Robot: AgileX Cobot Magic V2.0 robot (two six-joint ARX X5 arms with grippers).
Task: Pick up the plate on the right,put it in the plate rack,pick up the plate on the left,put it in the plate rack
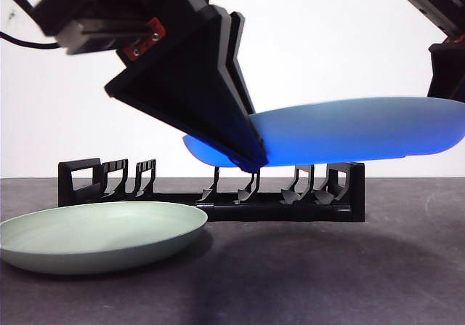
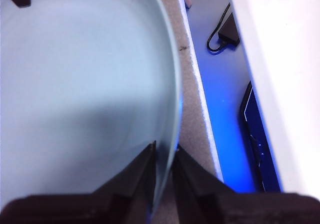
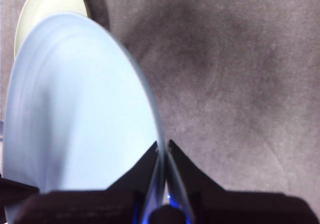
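A light blue plate [image 1: 349, 132] hangs nearly level just above the black plate rack [image 1: 283, 210], held at both ends. My left gripper [image 1: 251, 161] is the big dark one in the middle of the front view. It is shut on the plate's rim [image 2: 172, 108], with the plate [image 2: 75, 83] filling about the left half of its wrist view. At the far right edge my right gripper [image 1: 445, 92] is shut on the opposite rim, and its wrist view shows its jaws [image 3: 164, 146] pinching the plate [image 3: 75, 108]. A pale green plate [image 1: 102, 234] lies flat on the table at the front left, also visible past the blue plate [image 3: 47, 6].
The dark grey table [image 1: 305, 281] stretches in front of the rack. A black cable and small box [image 2: 225, 33] lie beyond the table's edge in the left wrist view. A white wall stands behind the rack.
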